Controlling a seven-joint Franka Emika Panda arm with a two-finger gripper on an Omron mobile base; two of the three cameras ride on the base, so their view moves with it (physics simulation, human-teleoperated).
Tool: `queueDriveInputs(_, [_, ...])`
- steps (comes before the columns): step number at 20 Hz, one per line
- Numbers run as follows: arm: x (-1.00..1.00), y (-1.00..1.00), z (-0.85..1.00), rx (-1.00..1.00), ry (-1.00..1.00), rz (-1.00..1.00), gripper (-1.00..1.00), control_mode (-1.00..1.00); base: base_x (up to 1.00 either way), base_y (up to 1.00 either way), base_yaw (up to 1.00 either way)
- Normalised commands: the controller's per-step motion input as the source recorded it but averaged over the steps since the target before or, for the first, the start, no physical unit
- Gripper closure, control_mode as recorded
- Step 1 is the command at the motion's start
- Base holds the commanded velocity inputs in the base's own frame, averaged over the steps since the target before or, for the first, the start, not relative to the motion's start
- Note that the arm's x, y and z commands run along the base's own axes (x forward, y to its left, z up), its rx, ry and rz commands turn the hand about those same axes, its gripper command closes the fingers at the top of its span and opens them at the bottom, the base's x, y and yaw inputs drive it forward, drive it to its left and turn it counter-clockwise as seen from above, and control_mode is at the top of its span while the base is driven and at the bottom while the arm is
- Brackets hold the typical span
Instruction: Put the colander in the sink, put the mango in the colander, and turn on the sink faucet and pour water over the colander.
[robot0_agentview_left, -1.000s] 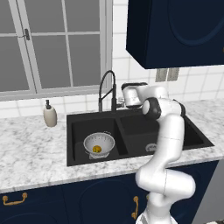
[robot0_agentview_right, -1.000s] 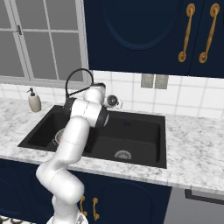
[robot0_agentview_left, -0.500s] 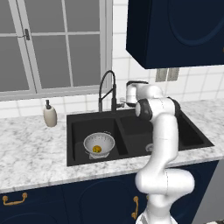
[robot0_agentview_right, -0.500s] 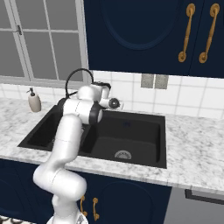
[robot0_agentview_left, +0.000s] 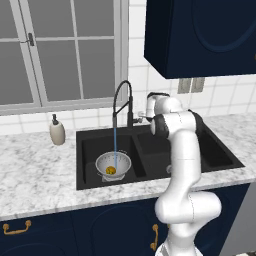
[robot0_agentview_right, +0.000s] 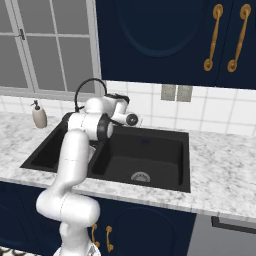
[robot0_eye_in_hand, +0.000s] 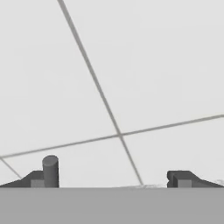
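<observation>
Left base view: marble counter (robot0_agentview_left: 40, 180), black sink (robot0_agentview_left: 90, 147).

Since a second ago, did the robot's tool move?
Yes. In the left base view the arm's hand has shifted only slightly and is still by the faucet handle. Water now pours into the colander.

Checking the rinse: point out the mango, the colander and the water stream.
mango (robot0_agentview_left: 111, 170), left base view, its yellow top.
colander (robot0_agentview_left: 123, 162), left base view, right inner wall.
water (robot0_agentview_left: 115, 145), left base view, middle of the blue stream.
</observation>
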Motion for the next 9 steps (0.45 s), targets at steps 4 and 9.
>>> queueDriveInputs(4, [0.0, -0.47, 0.0, 0.0, 0.0, 0.0, -1.0, -1.0, 0.0, 0.0, 0.0])
queueDriveInputs(9, [0.0, -0.03, 0.0, 0.0, 0.0, 0.0, -1.0, -1.0, 0.0, 0.0, 0.0])
